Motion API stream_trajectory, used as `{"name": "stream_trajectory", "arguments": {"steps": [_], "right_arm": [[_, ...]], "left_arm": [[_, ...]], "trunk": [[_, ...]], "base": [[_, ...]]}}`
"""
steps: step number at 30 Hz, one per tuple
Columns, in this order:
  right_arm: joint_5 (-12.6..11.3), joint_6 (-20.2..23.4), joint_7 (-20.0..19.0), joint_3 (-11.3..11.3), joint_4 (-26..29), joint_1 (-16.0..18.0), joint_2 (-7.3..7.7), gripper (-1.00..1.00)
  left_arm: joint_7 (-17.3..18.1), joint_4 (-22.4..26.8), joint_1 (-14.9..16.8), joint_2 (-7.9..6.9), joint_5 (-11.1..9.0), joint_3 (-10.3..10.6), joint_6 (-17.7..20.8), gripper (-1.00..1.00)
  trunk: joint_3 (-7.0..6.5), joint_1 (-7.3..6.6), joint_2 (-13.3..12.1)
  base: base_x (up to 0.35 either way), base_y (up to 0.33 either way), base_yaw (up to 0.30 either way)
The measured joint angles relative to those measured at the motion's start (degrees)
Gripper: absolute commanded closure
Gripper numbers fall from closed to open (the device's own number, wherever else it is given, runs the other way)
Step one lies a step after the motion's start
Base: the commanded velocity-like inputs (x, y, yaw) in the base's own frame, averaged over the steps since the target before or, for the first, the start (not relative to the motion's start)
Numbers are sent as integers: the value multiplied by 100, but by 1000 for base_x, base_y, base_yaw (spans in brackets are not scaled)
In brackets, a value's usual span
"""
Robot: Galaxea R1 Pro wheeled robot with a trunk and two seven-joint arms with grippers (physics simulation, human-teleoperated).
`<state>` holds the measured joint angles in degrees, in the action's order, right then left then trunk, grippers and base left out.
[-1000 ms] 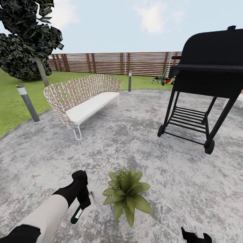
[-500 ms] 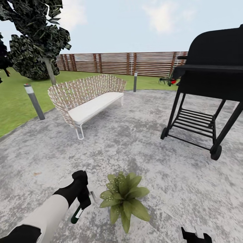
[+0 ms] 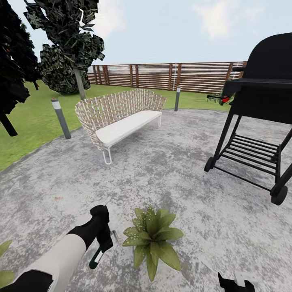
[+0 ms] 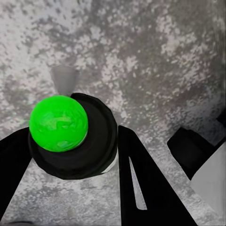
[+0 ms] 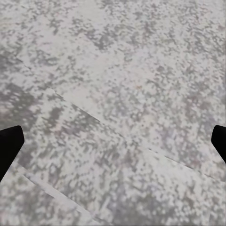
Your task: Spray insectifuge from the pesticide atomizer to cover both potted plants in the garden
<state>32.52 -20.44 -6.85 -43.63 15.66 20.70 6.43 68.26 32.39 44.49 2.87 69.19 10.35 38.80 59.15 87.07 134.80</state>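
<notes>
The left end effector (image 3: 102, 242) pinches the spray bottle (image 3: 95, 258), a light, stiff, likely slick thing best gripped mid-body, just beside the potted plant (image 3: 153, 238). The right end effector (image 5: 113, 141) is spread.

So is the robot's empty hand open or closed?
Open: the right gripper shows its two fingertips at opposite picture edges, bare paving between them.

Cut off at the head view's right edge: black barrel grill on wheeled legs (image 3: 259, 117). Clipped at its bottom edge: right end effector (image 3: 236, 284). Slim dark-green spray bottle (image 3: 97, 256) half hidden behind left end effector (image 3: 103, 239).
</notes>
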Motion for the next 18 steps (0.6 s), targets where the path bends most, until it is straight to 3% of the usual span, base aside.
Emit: {"name": "stream_trajectory", "arguments": {"steps": [7, 13, 18], "right_arm": [[0, 0, 0, 0, 0, 0, 0, -100], [0, -4, 0, 4, 0, 0, 0, -100], [0, -7, 0, 8, 0, 0, 0, -100]], "left_arm": [[-26, -61, -188, -60, 78, 11, -12, 100], [-502, -71, -400, -61, 7, -32, -13, 100], [-568, 2, -404, -56, 1, -51, -1, 100]], "trunk": [[1, 0, 0], [0, 0, 0], [0, 0, 0]], "base": [[0, 0, 4], [0, 0, 0], [0, 0, 0]]}}
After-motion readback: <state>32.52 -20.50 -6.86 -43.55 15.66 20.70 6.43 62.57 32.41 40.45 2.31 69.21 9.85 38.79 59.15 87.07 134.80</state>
